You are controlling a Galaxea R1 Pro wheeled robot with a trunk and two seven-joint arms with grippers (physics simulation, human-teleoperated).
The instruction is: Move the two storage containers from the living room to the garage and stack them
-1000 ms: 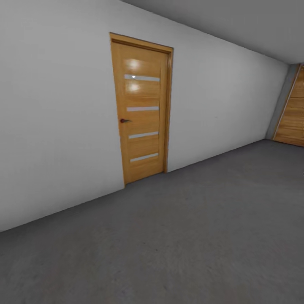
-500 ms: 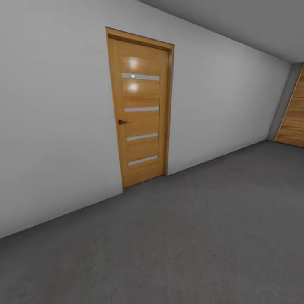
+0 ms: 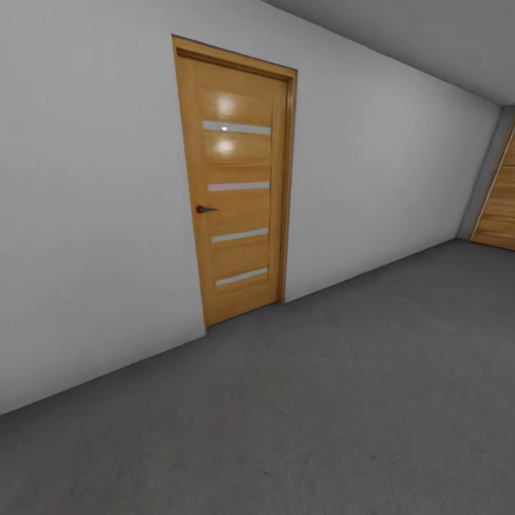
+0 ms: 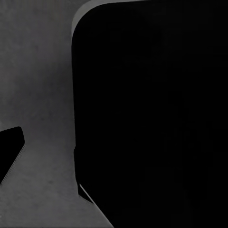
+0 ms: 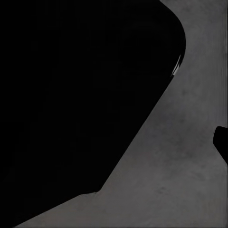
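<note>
Claws: can't tell wide or narrow, just a dark sliver of each at the frame edge, left claw [image 4: 10, 151] and right claw [image 5: 222, 142].
Both wrist cams look past a big black bulk [image 4: 152, 114] onto grey speckled floor [image 3: 322, 400]. Head cam is in the garage: white wall [image 3: 86, 214] on the left, orange-brown door [image 3: 234, 179] shut with four pale slits and a small dark handle [image 3: 204, 209] on its left side. Far right there's a wood panel [image 3: 501, 207] where the floor ends.
</note>
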